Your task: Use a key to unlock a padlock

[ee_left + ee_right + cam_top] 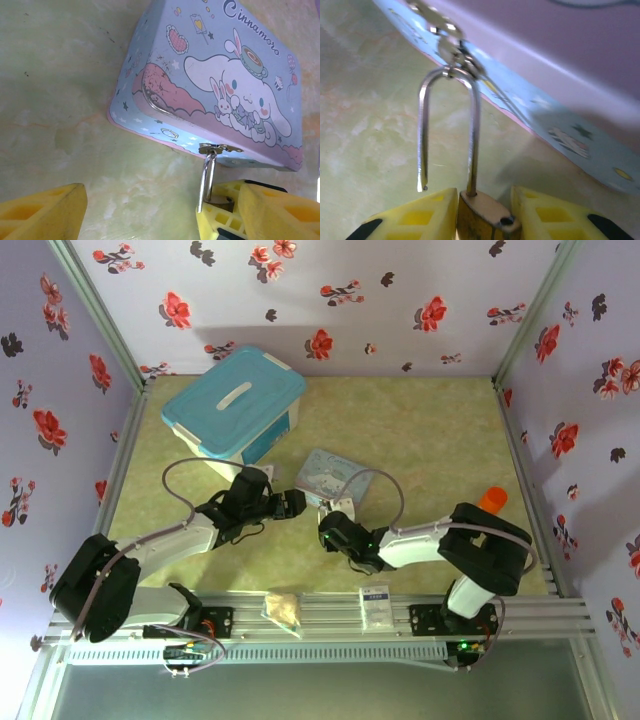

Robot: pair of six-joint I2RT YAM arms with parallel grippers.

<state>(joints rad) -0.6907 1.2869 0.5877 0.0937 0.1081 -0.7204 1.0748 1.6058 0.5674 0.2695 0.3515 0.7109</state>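
Note:
The brass padlock hangs by its silvery shackle from the hasp of the pale blue cartoon tin. The shackle's left leg is out of the body, its tip free. My right gripper is shut on the padlock body, a yellow finger against each side. The left wrist view shows the shackle running down from the hasp into the right gripper's yellow fingers. My left gripper stands open just in front of the tin, nothing between its fingers. The key is out of view.
A white storage box with a turquoise lid stands at the back left. An orange cylinder is at the right edge. A small packet and a white card lie on the front rail. Floral walls enclose three sides.

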